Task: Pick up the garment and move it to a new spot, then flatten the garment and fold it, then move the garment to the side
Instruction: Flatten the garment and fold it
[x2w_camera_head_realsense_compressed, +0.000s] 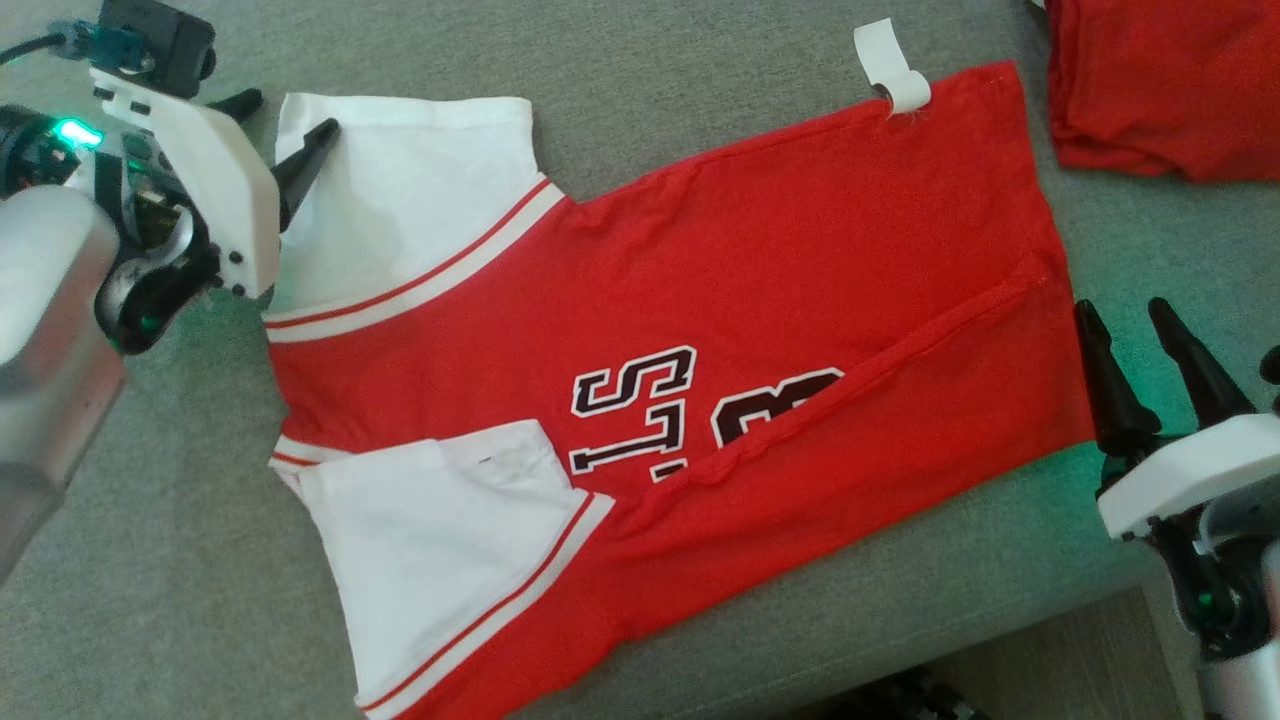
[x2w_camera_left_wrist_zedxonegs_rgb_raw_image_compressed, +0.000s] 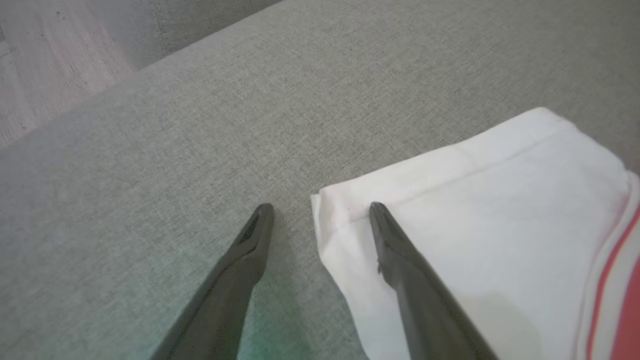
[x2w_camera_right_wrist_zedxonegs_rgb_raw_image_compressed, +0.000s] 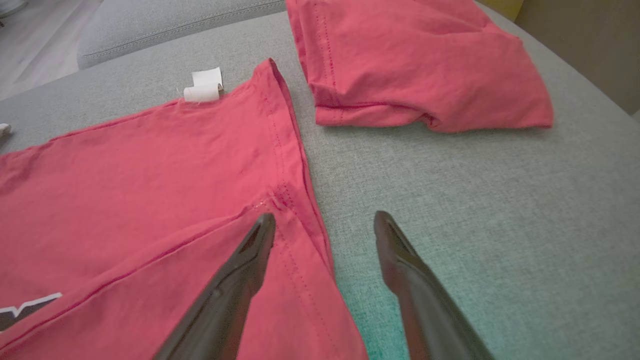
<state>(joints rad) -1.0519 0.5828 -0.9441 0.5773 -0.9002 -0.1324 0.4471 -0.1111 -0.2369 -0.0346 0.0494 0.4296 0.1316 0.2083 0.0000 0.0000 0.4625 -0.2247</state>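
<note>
From the head: looking down on the garment (x2w_camera_head_realsense_compressed: 700, 300), soft red jersey knit with white sleeves, striped trim and black white-edged lettering. Spread nearly flat mid-way across a grey woven cushion (x2w_camera_head_realsense_compressed: 150, 560), with one long diagonal fold near the hem. Curled white tag (x2w_camera_head_realsense_compressed: 890, 70) at the far edge. Second red cloth (x2w_camera_head_realsense_compressed: 1160, 90) folded at the upper right, apart. Left gripper (x2w_camera_head_realsense_compressed: 288, 115) splayed wide at a sleeve corner, right gripper (x2w_camera_head_realsense_compressed: 1122, 310) splayed wide just beside the hem, both holding nothing. Wood floor (x2w_camera_head_realsense_compressed: 1080, 650) past the cushion edge.

From the left wrist: one dark tapered finger over the sleeve's hemmed corner, the other over bare cushion.

From the right wrist: one finger over the stitched red hem, the other over grey weave.
</note>
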